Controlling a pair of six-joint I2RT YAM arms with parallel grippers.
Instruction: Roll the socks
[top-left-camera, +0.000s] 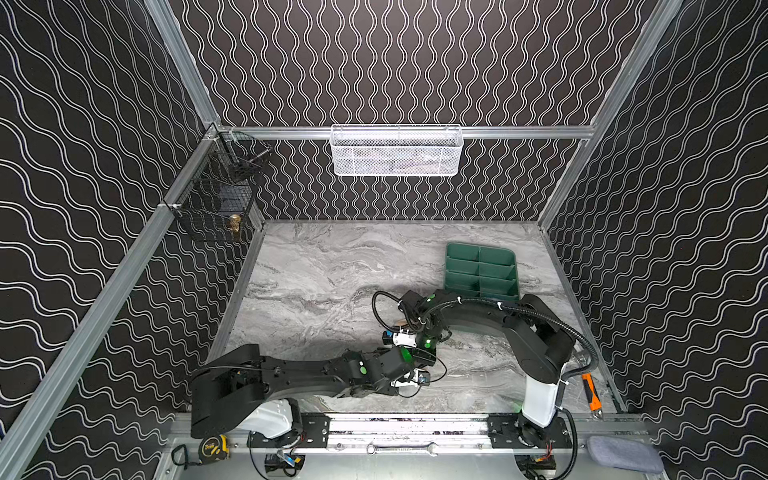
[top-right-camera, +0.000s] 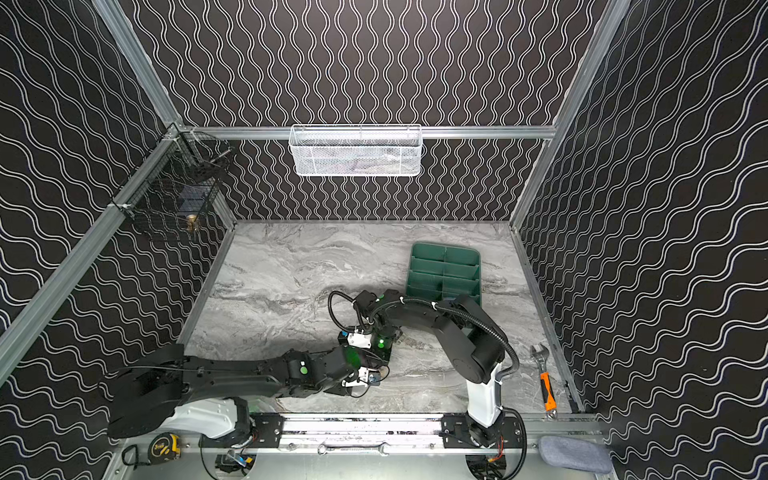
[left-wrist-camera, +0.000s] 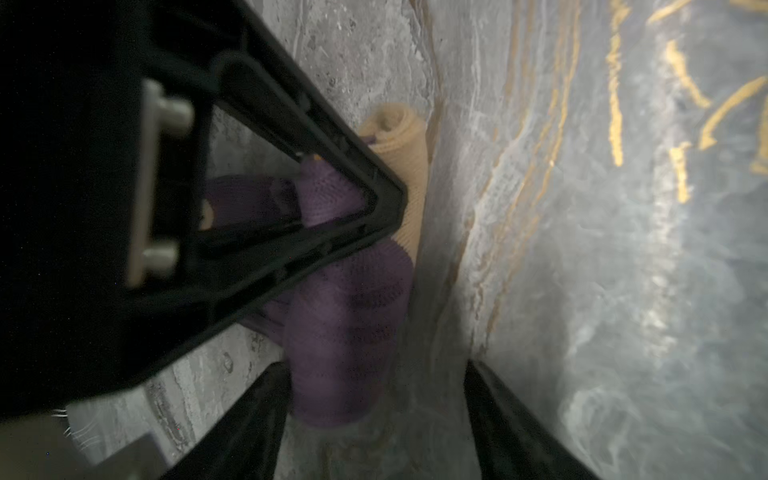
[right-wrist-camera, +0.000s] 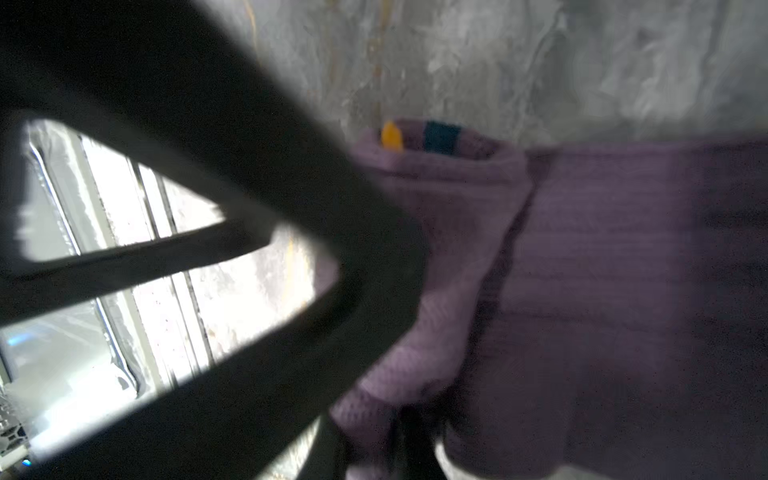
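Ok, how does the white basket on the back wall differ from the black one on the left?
The white basket is fine mesh; the black basket is open wire grid. The white basket hangs in the middle of the back wall; the black basket hangs on the left wall, at the corner. A brass-coloured piece shows in the black basket; the white basket's contents are unclear. Both hang from the frame rails.

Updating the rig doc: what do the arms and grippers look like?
Left arm and right arm: black links, a white shell at the base, green dots on the joints. The right arm carries a ribbed black hose, and black cables loop near the wrists. Left gripper and right gripper: black fingers built as open triangular frames.
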